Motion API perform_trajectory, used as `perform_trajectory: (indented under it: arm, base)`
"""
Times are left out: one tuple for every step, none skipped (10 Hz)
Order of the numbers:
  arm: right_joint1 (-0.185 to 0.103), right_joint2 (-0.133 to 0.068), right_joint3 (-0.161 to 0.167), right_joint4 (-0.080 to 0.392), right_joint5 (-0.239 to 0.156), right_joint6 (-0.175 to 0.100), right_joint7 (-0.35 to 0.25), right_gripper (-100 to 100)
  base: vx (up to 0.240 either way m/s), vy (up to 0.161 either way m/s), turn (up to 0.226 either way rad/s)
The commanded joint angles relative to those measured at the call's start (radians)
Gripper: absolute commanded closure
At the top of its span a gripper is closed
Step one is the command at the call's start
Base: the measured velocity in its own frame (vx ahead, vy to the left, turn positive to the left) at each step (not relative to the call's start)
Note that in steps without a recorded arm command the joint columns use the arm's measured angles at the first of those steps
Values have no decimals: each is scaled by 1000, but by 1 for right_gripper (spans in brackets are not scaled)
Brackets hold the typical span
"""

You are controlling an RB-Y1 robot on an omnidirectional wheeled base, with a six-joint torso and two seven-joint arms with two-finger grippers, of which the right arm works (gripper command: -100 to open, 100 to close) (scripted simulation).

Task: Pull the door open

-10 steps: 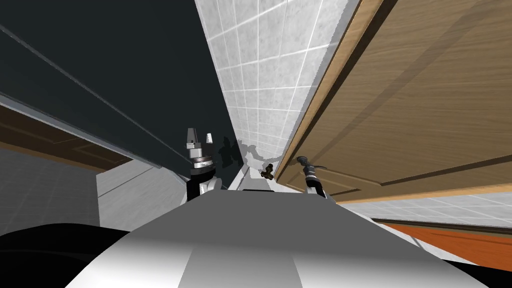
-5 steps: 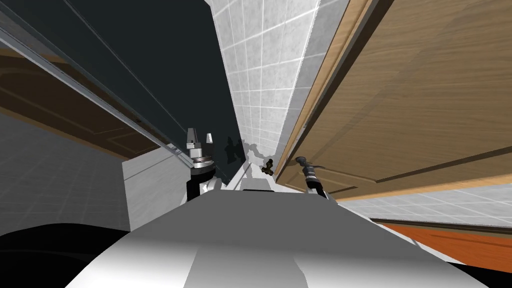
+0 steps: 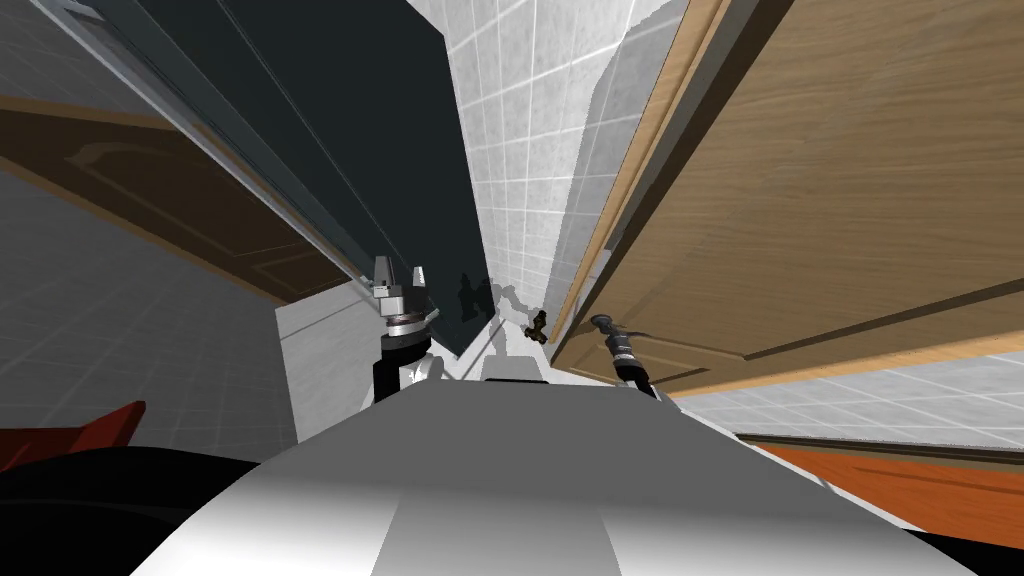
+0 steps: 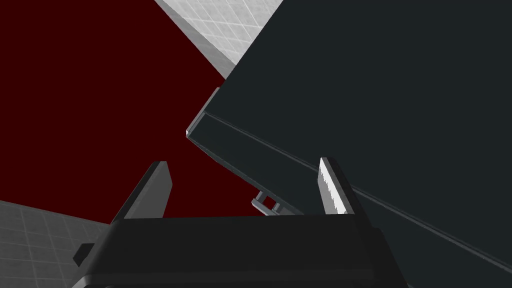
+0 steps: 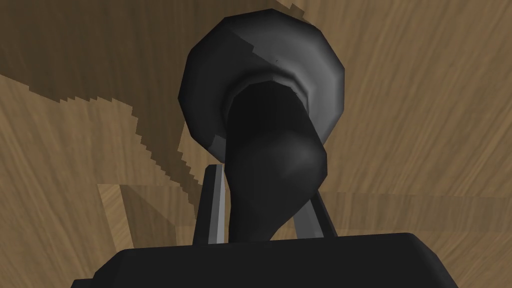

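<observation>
Two-fingered right pincer [image 5: 265, 185] pinching dark handle [image 5: 272, 145] of wooden door [image 5: 430, 150], left pincer [image 4: 243, 164] spread before a dark panel [image 4: 380, 95]

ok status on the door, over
Right gripper shut on the dark door handle. Left gripper open, holding nothing, near a dark panel. Wooden door, its edge close to the tiled wall.

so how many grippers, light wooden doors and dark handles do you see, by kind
grippers: 2 (left gripper open, right gripper shut on the handle)
light wooden door: 1
dark handle: 1
total: 4
</observation>
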Motion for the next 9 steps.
perform_trajectory:
  arm:
    - [26, -18, 20, -13, 7, -19, -23, 100]
    - [36, -26, 29, -17, 11, -29, -34, 100]
    - [48, -38, 42, -23, 15, -42, -49, 100]
    - [58, -47, 52, -27, 18, -52, -60, 100]
    - [47, -38, 47, -18, 16, -46, -52, 100]
    - [72, -54, 63, -19, 21, -76, -73, 100]
    - [84, -64, 69, -20, 23, -91, -83, 100]
    - [97, -74, 76, -21, 24, -109, -93, 100]
    - [110, -85, 83, -22, 26, -126, -105, 100]
  base:
    - [-235, -28, 139]
    - [-250, -81, 121]
    - [-258, -62, 143]
    - [-267, -62, 106]
    - [-122, -26, 28]
    - [-177, -35, 164]
    - [-253, -87, 177]
    - [-238, -88, 150]
    - [-225, -65, 154]
